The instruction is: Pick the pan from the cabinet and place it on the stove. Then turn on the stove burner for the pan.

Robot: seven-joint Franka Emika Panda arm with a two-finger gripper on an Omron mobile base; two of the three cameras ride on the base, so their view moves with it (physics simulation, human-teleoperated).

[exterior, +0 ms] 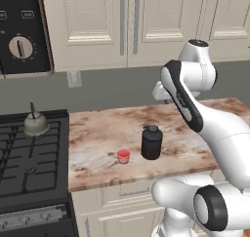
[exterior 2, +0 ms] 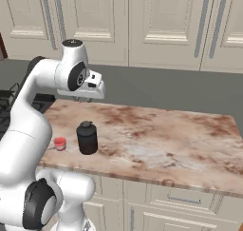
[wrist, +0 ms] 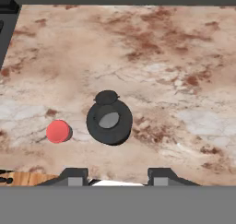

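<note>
Place: a home kitchen
Evidence: stove (exterior: 29,167) left of the marble counter (exterior: 195,148); cabinet (exterior: 129,26) above the counter.

The white arm with dark joints rises from its base at the near edge of the counter, bends at a high elbow, and carries its wrist level above the counter. The pincer (wrist: 110,176) points straight down, its two dark fingertips (wrist: 73,176) standing partly apart with nothing between them.
</note>
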